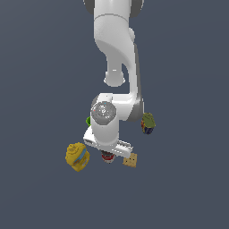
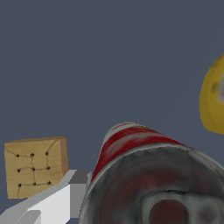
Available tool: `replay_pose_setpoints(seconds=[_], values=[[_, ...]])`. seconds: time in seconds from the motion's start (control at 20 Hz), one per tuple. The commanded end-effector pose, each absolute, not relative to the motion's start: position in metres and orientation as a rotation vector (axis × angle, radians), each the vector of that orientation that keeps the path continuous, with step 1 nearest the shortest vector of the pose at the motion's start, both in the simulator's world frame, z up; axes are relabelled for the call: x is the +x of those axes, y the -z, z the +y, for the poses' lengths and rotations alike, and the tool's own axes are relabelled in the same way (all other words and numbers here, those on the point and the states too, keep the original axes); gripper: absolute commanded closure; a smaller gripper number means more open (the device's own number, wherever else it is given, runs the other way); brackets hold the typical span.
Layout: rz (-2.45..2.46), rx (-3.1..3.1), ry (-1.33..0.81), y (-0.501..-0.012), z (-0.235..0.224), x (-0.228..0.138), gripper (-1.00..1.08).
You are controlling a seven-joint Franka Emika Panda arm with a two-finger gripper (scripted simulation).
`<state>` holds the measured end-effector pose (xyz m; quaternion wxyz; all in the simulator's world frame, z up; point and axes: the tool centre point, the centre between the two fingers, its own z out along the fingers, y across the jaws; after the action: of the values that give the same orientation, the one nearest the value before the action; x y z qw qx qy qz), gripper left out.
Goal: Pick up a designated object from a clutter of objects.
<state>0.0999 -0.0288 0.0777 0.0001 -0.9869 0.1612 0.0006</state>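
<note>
Dark slate-grey ground (image 1: 40,197) fills both views, flat and unmarked.

Nearest the wrist camera, the red-and-white can (image 2: 144,183) dominates the picture, its grey metal lid facing the lens and cut off at the frame edge. One white finger (image 2: 48,203) of the gripper (image 1: 108,152) lies against the can's side; the opposite finger is out of frame, so the jaw width cannot be told, nor whether the can is clamped. In the exterior view the can (image 1: 107,157) shows only as a small red patch directly under the gripper, mostly hidden by the hand.

Just beside the can lies the tan wooden block with small holes. On the can's other side, near it, sits the yellow container (image 1: 77,156) with a blue band. Farther beyond the can, the green-blue boxy can is in plain view and the green cup (image 1: 88,120) is partly hidden behind the arm (image 1: 117,53).
</note>
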Motion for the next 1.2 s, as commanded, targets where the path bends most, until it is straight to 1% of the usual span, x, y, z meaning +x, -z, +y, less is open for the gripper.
replay_pose_setpoints(seconds=[0.0, 0.3, 0.55, 0.8, 1.15], values=[[0.507, -3.1, -0.001, -0.078, -0.029, 0.1, 1.08], [0.507, -3.1, -0.001, -0.087, -0.022, 0.094, 1.08], [0.507, -3.1, -0.001, -0.104, -0.01, 0.083, 1.08], [0.507, -3.1, -0.001, -0.132, 0.01, 0.064, 1.08], [0.506, -3.101, 0.0, -0.186, 0.048, 0.03, 1.08]])
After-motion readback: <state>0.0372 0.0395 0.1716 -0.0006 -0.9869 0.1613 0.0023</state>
